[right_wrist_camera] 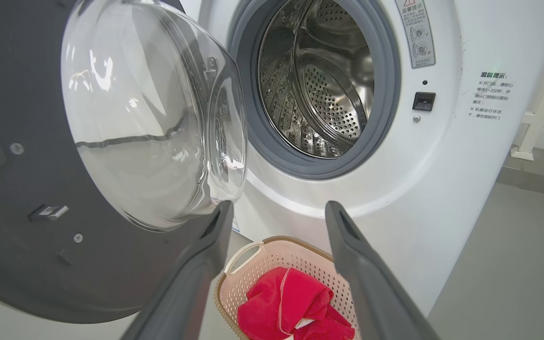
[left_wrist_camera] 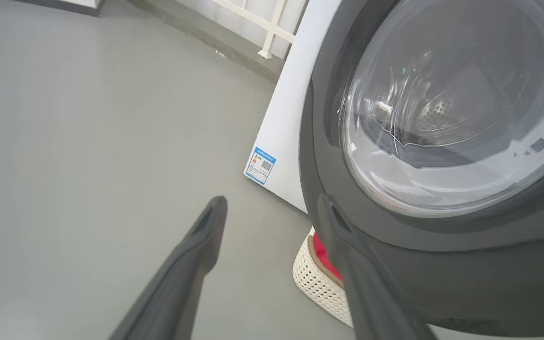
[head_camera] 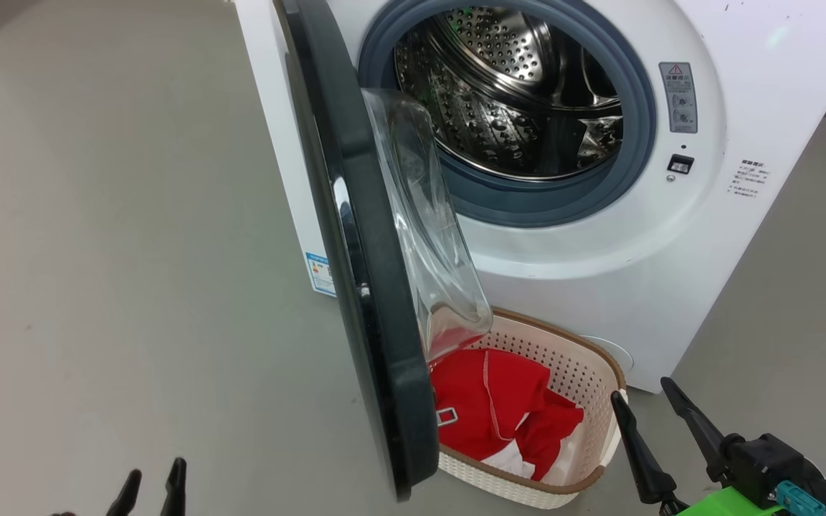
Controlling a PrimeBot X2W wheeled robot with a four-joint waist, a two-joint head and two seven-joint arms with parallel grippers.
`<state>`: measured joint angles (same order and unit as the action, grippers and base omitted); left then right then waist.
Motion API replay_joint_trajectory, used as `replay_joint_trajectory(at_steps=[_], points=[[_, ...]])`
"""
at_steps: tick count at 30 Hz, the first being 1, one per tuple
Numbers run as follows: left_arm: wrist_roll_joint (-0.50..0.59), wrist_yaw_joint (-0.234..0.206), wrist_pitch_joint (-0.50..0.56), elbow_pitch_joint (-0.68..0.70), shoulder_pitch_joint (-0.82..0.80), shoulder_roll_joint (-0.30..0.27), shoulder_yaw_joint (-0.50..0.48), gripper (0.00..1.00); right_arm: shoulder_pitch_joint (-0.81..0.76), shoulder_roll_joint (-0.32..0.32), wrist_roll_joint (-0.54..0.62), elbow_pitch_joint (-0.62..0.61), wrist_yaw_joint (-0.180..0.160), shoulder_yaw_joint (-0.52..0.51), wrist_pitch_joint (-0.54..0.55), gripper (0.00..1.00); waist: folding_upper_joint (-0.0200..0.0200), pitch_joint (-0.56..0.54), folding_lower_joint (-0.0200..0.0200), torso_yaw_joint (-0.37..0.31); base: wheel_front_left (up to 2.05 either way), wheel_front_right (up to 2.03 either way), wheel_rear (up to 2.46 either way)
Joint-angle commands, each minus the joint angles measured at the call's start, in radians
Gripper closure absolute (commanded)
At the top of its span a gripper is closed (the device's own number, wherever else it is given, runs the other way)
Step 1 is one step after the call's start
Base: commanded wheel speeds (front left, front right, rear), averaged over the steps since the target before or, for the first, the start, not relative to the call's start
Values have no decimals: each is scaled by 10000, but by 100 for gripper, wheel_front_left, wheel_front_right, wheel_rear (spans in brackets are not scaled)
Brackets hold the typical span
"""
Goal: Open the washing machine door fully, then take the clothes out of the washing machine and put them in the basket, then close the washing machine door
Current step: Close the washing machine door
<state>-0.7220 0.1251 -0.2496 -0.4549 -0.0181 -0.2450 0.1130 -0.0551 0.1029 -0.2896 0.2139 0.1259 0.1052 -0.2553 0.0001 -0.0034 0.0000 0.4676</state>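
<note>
**Closing the door is the one step outstanding**

The clothes (head_camera: pixel 492 408) lie in the basket (head_camera: pixel 599 365), which sits on the floor against the front of the washing machine (head_camera: pixel 599 272), below its opening. The drum (head_camera: pixel 506 93) appears empty as far as it can be seen.

The door (head_camera: pixel 366 301) stands swung out, edge-on to the head view. It is hinged at the machine's left side, with its free edge toward the robot and overhanging the left part of the basket.

The left gripper (head_camera: pixel 155 480) has its fingers spread and holds nothing. It sits low, to the left of the door, facing the door's black outer face. In the left wrist view one finger overlaps the lower rim; contact cannot be confirmed.

The right gripper (head_camera: pixel 642 390) is likewise spread and empty. It sits right of the door, just beside the basket, on the glass-bowl side.

Judgement: shutting calls for a push on the outer face, left to right toward the machine. The left arm is on that side and is better placed. The right gripper sits on the side the door would swing toward and would need to keep clear.
</note>
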Motion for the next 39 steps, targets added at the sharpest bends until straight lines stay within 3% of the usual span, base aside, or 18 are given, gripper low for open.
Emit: replay_joint_trajectory(at_steps=[1,7,14,25,39], points=[[498,56,-119,303,-162,-19,-601,0,246,77,-36,-214,48,203,-65,0,-1,-13,0,-13,0,0,0],[3337,28,-120,993,204,894,-1864,0,240,39,-35,-207,48,215,-65,0,-1,-47,0,-69,0,0,0],[5470,-83,-121,1926,495,1596,-2733,0,221,42,-35,-199,48,190,-65,0,-1,13,0,-138,0,0,0],[5911,-3,-121,1800,497,1912,-2934,0,281,68,-2,-215,48,94,-65,0,-1,190,0,-171,0,0,0],[5701,50,-122,1885,65,1944,-3144,0,311,-2,7,-210,48,47,-65,0,-1,190,0,-185,0,0,0]])
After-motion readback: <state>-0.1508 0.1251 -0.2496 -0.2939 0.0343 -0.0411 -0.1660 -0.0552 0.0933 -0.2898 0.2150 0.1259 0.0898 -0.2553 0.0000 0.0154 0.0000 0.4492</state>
